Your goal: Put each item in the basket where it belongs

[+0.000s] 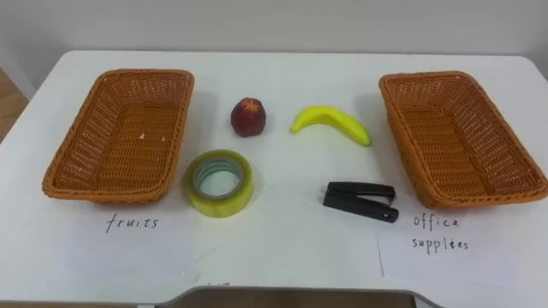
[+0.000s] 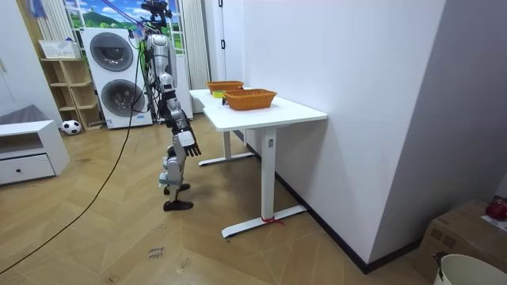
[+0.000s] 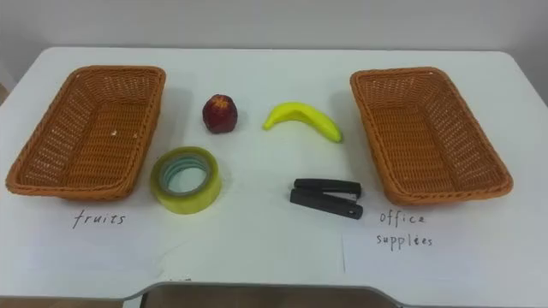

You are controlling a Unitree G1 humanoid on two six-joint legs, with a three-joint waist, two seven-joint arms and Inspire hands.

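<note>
White tabletop [image 1: 282, 257] as seen from the robot's head. Nothing is sorted yet. We see both wicker baskets empty, their long axes running from the front edge toward the far edge. The left basket [image 1: 86, 145] sits near the left edge, with "fruits" [image 1: 132, 223] handwritten in front of it. The right basket [image 1: 411, 128] sits near the right edge, above a handwritten label [image 1: 441, 233] that we read as "office supplies", the second word unevenly spelled.

Between them, toward the far edge, are a red fruit [image 1: 248, 116] and a banana [image 1: 330, 122]. The banana lies lengthwise left to right and arches toward the far edge; we cannot tell which end is the stem. Nearer the front edge, the tape roll [image 1: 224, 201] lies flat, hole upward. The black stapler [image 1: 360, 201] lies left to right, joined at its left end and forked toward the right.

In the room view the robot stands at the table's long side. Its right hand [image 2: 188, 142] hangs by the hip, fingers loosely extended and empty.
</note>
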